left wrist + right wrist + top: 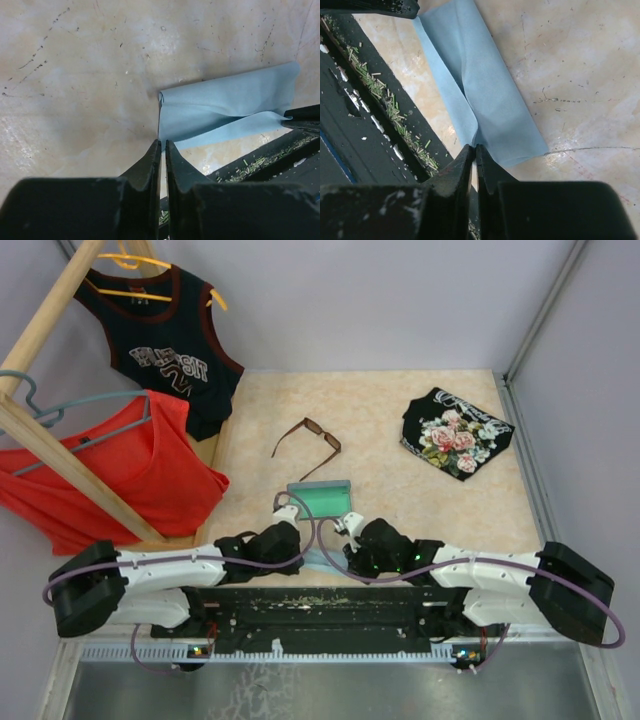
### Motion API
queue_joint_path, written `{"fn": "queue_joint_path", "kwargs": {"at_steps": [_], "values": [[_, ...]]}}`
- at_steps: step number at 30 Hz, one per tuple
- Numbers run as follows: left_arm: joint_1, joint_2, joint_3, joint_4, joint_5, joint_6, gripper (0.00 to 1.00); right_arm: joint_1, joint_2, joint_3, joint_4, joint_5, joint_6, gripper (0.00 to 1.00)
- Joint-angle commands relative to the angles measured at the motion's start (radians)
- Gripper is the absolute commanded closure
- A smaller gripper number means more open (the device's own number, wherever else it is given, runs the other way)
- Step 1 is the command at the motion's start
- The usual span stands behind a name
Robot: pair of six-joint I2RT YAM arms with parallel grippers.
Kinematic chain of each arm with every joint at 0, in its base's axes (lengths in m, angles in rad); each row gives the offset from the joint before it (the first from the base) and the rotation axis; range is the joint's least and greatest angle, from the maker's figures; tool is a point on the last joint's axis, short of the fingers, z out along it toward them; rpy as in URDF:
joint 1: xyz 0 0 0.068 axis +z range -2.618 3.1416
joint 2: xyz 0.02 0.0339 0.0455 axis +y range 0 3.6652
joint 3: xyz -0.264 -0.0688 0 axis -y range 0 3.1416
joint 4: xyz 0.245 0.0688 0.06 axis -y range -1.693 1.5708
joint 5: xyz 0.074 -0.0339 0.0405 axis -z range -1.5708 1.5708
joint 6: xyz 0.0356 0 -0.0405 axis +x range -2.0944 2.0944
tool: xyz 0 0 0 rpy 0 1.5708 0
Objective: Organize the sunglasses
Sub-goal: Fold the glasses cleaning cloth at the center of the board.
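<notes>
The brown thin-framed sunglasses lie open on the table beyond both arms, touched by neither gripper. A light blue cloth lies folded at the near edge between the two grippers. In the left wrist view my left gripper is shut on the cloth's near left corner. In the right wrist view my right gripper is shut on the near edge of the cloth at its other end. From above, the left gripper and right gripper sit close together, just in front of the case.
An open case with green lining lies between the cloth and the sunglasses. A black floral folded garment lies at the back right. A wooden rack with a red top and a dark jersey stands at left. The black mounting rail runs beside the cloth.
</notes>
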Motion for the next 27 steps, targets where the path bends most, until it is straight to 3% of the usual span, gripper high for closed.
{"fn": "queue_joint_path", "kwargs": {"at_steps": [1,12,16,19,22,27], "values": [[-0.007,-0.042,-0.022,0.034,0.034,0.029,0.85,0.010,-0.037,0.055,0.005,-0.001,0.016,0.88],[-0.006,-0.194,-0.046,0.006,-0.019,0.052,0.64,0.009,-0.267,0.022,-0.069,0.094,0.161,0.57],[-0.002,-0.230,-0.067,0.041,-0.073,0.063,0.48,0.009,-0.322,0.017,-0.148,0.257,0.303,0.56],[0.021,-0.187,-0.042,0.056,-0.077,0.081,0.42,0.008,-0.317,0.024,-0.221,0.372,0.458,0.57],[0.044,-0.116,-0.007,0.072,-0.063,0.096,0.41,0.009,-0.295,0.032,-0.297,0.436,0.608,0.60],[0.074,-0.043,0.020,0.146,-0.017,0.131,0.41,0.008,-0.260,0.002,-0.259,0.371,0.741,0.63]]}}
